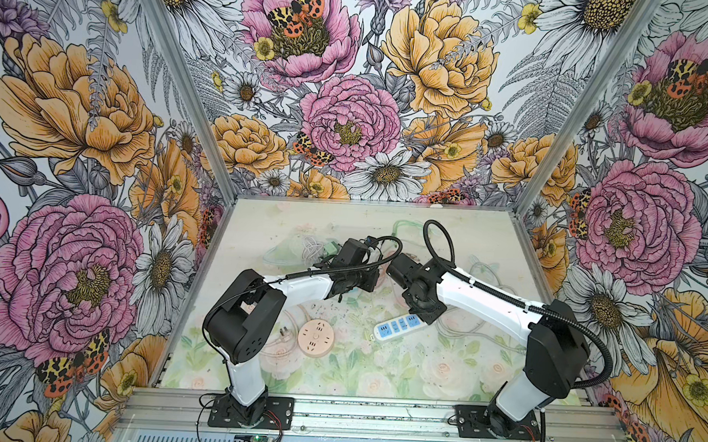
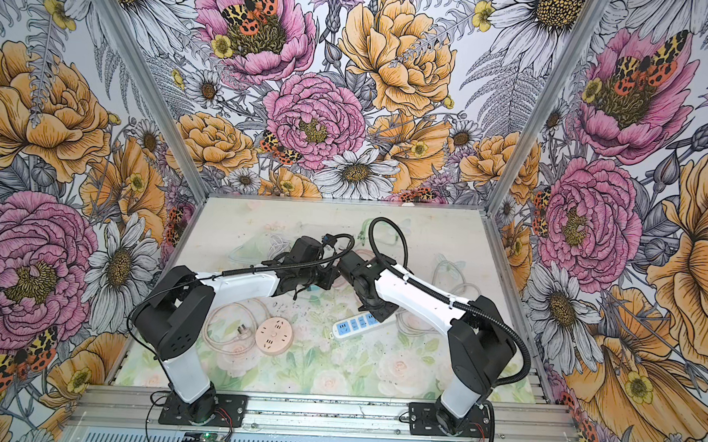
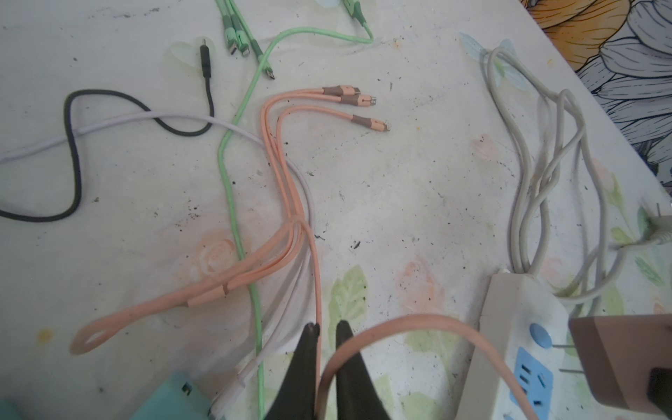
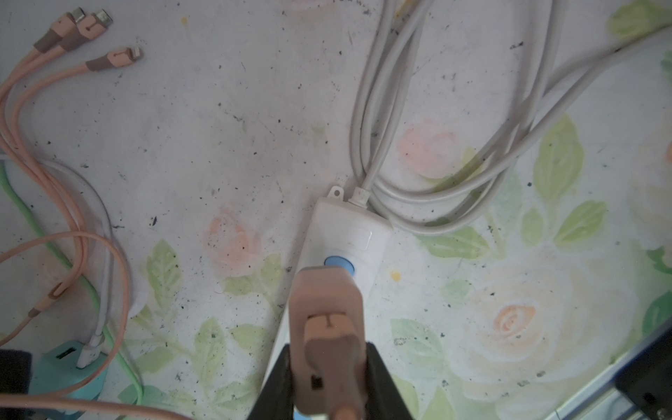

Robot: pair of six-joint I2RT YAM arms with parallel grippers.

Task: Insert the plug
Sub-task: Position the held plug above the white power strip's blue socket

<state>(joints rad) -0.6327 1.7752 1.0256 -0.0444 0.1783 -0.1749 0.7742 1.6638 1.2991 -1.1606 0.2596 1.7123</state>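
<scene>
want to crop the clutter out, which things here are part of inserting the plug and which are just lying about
In the job: pink plug, held in the right gripper; white power strip.
Lying about: round pink socket, green cable, black cable, teal charger.

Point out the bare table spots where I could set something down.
Free: the front of the table, between the round pink socket, the power strip and the rail; also its back-left corner. Crowded: charging cables mid-left, the white cord coil on the right.
</scene>
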